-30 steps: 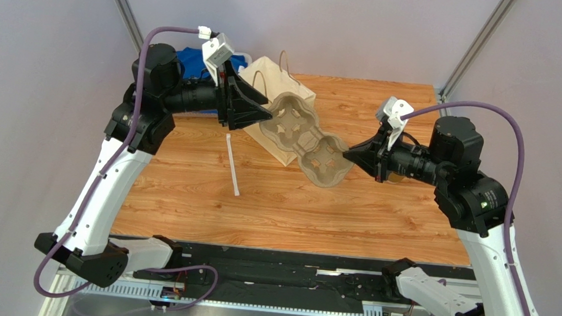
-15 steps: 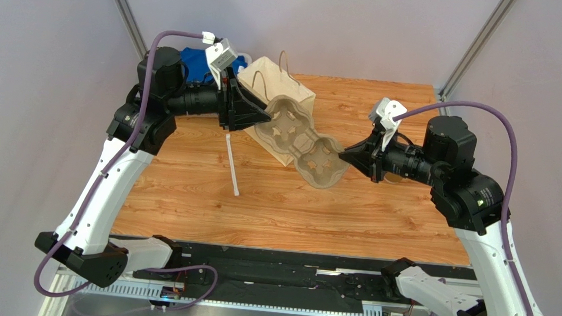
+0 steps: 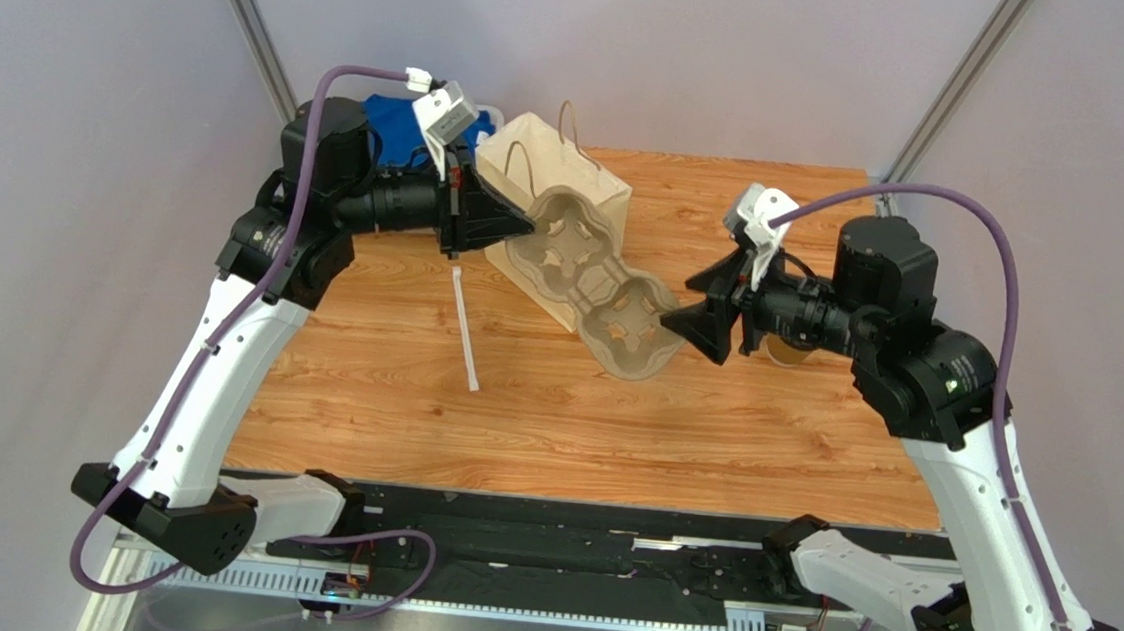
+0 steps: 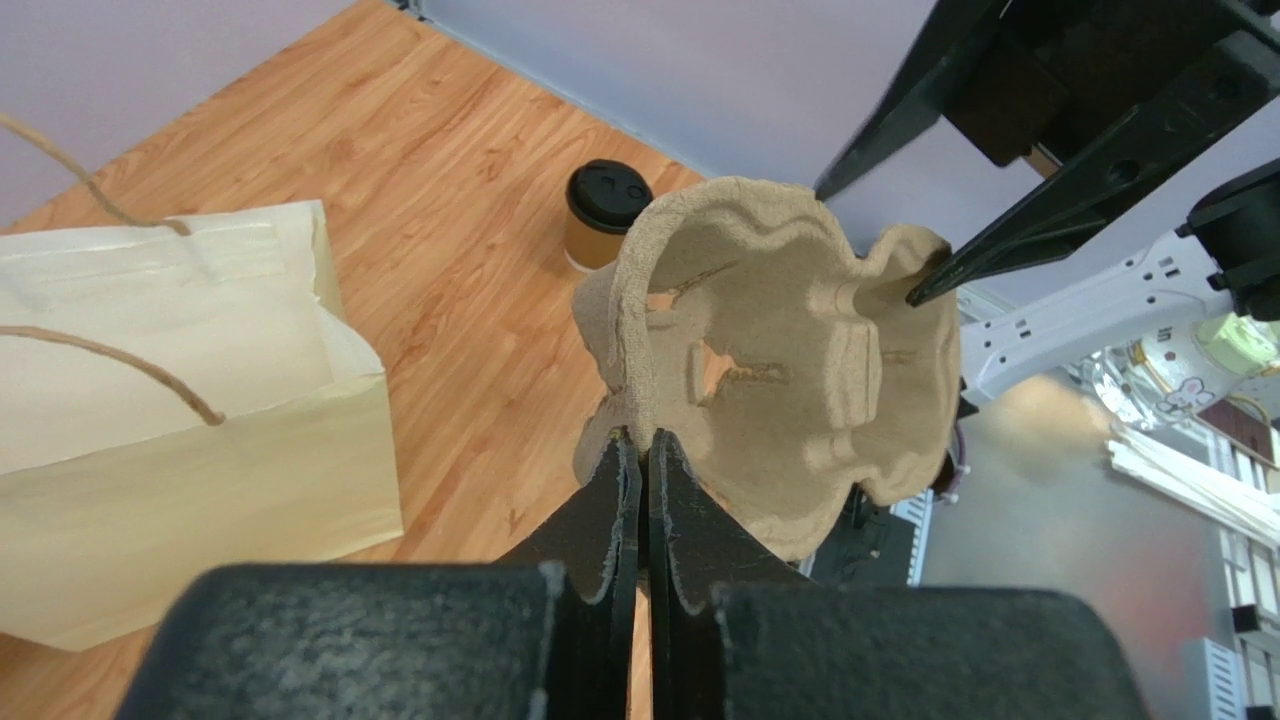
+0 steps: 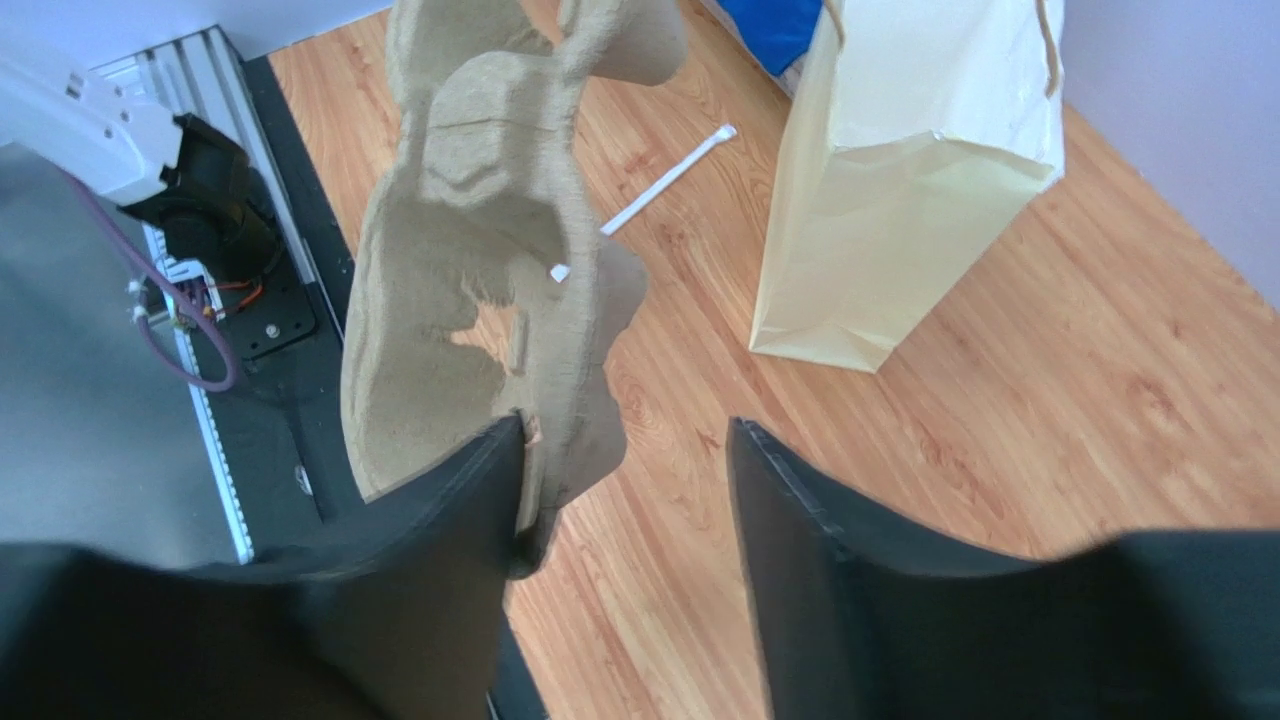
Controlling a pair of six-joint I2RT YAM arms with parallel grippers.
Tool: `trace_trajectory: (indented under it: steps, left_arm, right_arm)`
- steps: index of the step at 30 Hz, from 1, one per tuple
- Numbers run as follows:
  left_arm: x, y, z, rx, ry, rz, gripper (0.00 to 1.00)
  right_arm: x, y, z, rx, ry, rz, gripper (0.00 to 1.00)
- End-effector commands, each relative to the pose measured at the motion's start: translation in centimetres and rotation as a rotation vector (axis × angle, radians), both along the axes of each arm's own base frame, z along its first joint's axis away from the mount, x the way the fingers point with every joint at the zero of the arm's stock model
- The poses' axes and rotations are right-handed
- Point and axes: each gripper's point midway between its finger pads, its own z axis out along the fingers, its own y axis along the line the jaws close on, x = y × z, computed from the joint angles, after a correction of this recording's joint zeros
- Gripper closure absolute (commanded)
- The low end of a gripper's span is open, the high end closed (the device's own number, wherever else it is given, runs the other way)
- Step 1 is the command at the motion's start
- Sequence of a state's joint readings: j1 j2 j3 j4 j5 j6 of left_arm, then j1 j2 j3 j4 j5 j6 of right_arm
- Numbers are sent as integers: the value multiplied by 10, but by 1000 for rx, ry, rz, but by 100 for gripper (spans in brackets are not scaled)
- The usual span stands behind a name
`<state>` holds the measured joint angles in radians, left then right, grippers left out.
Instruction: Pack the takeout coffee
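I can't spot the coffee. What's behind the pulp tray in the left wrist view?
The black-lidded coffee cup stands behind the tray; the tray's edge covers part of its base.

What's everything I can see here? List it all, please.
cup tray: one, grey-brown, in the air between the grippers
paper bag: one, cream, standing at the table's far side
coffee cup: one, brown with black lid, on the table
straw: one, white, lying on the table
blue object: one, blue, far left corner
table: one, light wood
left gripper: one, black, shut on the cup tray's edge
right gripper: one, black, open at the tray's other end
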<state>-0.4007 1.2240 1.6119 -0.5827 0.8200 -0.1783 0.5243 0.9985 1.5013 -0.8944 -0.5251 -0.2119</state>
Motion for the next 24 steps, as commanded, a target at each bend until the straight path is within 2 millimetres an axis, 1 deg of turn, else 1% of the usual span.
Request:
trace_trajectory:
  steps: [1, 2, 3, 4, 5, 6, 7, 8, 9, 10, 11, 12, 13, 14, 15, 16, 17, 18, 19, 20, 21, 22, 23, 24]
  left_arm:
    - [3, 22, 14, -70, 16, 38, 100]
    - [0, 26, 17, -102, 48, 35, 100]
    - [3, 30, 17, -121, 36, 30, 100]
    - [3, 40, 17, -131, 31, 28, 100]
    - [-3, 44, 19, -133, 6, 31, 100]
    - [-4, 47, 13, -125, 15, 35, 100]
    - [-4, 51, 11, -119, 11, 48, 100]
    - [-9, 55, 11, -112, -11, 55, 100]
    - [-10, 57, 5, -107, 6, 62, 100]
    - [-11, 59, 3, -107, 6, 67, 100]
    - [-14, 66, 7, -116, -11, 92, 100]
    - [-14, 68, 2, -123, 3, 98, 100]
    - [-15, 72, 2, -138, 23, 115, 100]
    - [-14, 80, 7, -152, 0, 146, 100]
    - [-12, 85, 3, -164, 17, 162, 100]
    - [-16, 89, 7, -193, 45, 179, 100]
    - [-8, 100, 8, -214, 38, 223, 100]
    - [-8, 104, 9, -231, 55, 231, 100]
    - [-11, 107, 13, -274, 108, 248, 100]
    - [-4, 119, 15, -297, 86, 292, 100]
    - [-2, 123, 18, -319, 89, 314, 100]
    - [-5, 127, 21, -350, 109, 339, 100]
    - [-3, 131, 20, -358, 106, 362, 100]
    - [-1, 137, 20, -355, 97, 390, 100]
  right_arm:
    - [19, -7, 40, -12, -96, -75, 31]
    - [23, -11, 49, -4, -112, -85, 24]
    - [29, -10, 53, 2, -116, -84, 20]
    - [33, -13, 73, 42, -154, -95, 14]
    - [40, -20, 82, 66, -156, -107, 12]
    - [56, -17, 80, 73, -128, -108, 10]
    - [63, -19, 88, 103, -111, -120, 7]
    - [72, -24, 103, 127, -127, -126, 7]
    - [94, -20, 99, 126, -92, -131, 7]
    - [105, -19, 98, 126, -75, -138, 7]
    - [110, -17, 112, 136, -108, -134, 7]
    - [119, -14, 111, 134, -108, -129, 6]
    - [144, -9, 95, 115, -69, -141, 7]
    - [152, -7, 102, 118, -94, -142, 7]
    - [165, -4, 95, 106, -82, -152, 7]
    - [187, 3, 80, 76, -61, -174, 7]
    - [198, 7, 80, 65, -76, -186, 7]
    - [208, 10, 75, 52, -75, -199, 7]
    - [226, 19, 55, 29, -37, -209, 8]
    - [232, 23, 52, 23, -36, -211, 8]
    - [237, 26, 52, 21, -44, -215, 8]
    - [244, 35, 39, 1, -26, -206, 8]
    - [247, 38, 34, -16, -35, -201, 8]
    - [249, 46, 25, -32, -30, -192, 9]
